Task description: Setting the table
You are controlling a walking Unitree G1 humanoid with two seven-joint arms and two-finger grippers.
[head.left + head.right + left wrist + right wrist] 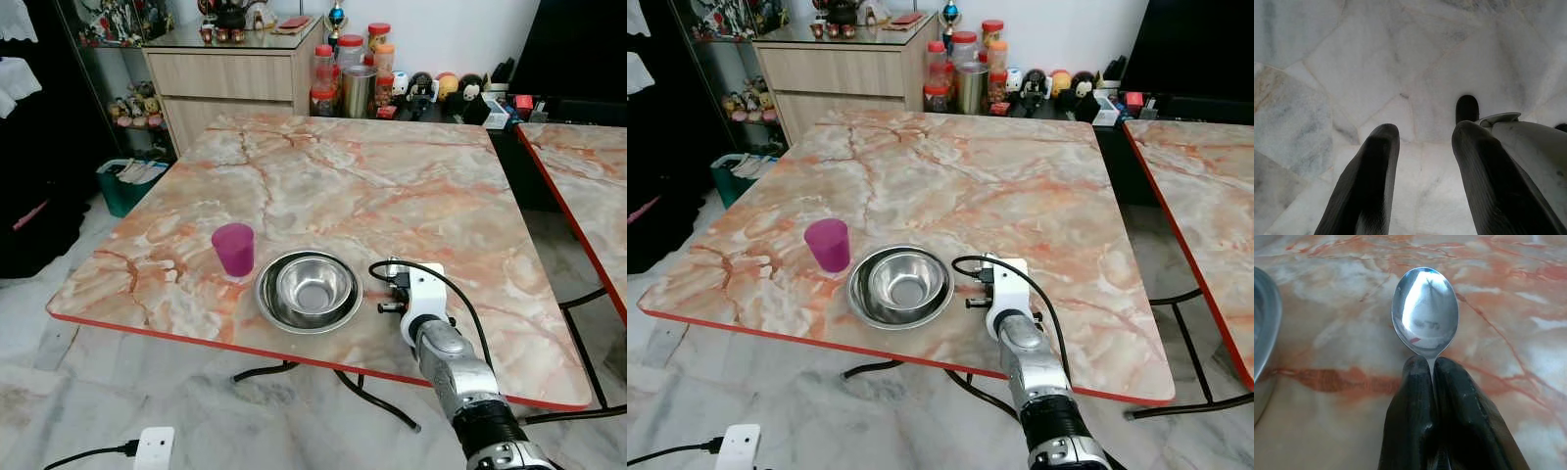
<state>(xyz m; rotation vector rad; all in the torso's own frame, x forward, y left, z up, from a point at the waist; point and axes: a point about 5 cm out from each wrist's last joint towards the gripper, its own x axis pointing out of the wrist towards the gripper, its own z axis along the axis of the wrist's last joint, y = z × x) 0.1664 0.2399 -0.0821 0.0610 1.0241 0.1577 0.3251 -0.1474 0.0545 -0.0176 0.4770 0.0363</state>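
Observation:
A pink-marbled table (392, 186) carries a purple cup (233, 249) near its front edge. Just right of the cup a small steel bowl (313, 284) sits nested in a wider steel bowl (279, 311). My right arm (446, 362) reaches over the front edge, its white wrist just right of the bowls. My right gripper (1425, 363) is shut on the handle of a steel spoon (1425, 308), held low over the tabletop with the bowl rim (1264, 323) beside it. My left gripper (1425, 129) hangs open over the marble floor.
A second marbled table (588, 186) stands to the right across a narrow gap. Behind are a wooden cabinet (235, 78), several jars (348, 73) and toys. A green bin (127, 181) sits at the far left, a white power strip (154, 448) on the floor.

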